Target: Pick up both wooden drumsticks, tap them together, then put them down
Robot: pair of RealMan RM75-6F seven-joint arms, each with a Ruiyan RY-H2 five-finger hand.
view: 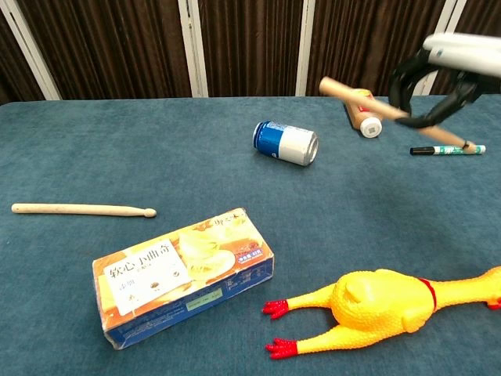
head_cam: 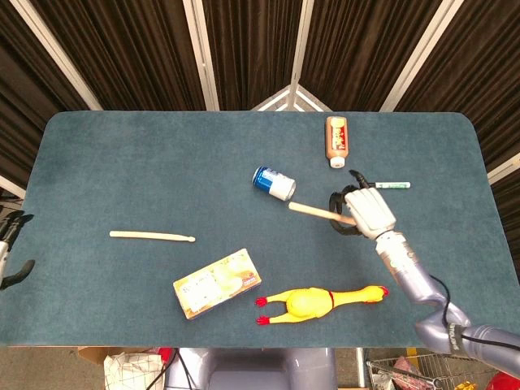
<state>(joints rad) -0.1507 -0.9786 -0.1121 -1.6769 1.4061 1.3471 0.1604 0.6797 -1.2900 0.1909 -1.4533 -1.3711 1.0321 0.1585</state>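
My right hand [head_cam: 366,211] grips one wooden drumstick [head_cam: 313,211] and holds it in the air above the table, right of the middle. In the chest view that hand [view: 440,74] is high at the upper right, and the drumstick [view: 352,95] slants from its fingers up to the left. The other wooden drumstick [head_cam: 152,236] lies flat on the blue table [head_cam: 122,162] at the left, also visible in the chest view [view: 82,209], with nothing touching it. A dark part of my left hand [head_cam: 16,244] shows at the far left edge, off the table; its fingers are unclear.
A blue can [head_cam: 274,183] lies near the middle, with a brown bottle [head_cam: 336,140] and a marker [head_cam: 392,185] behind my right hand. A snack box [head_cam: 216,283] and a yellow rubber chicken [head_cam: 317,302] lie along the front edge.
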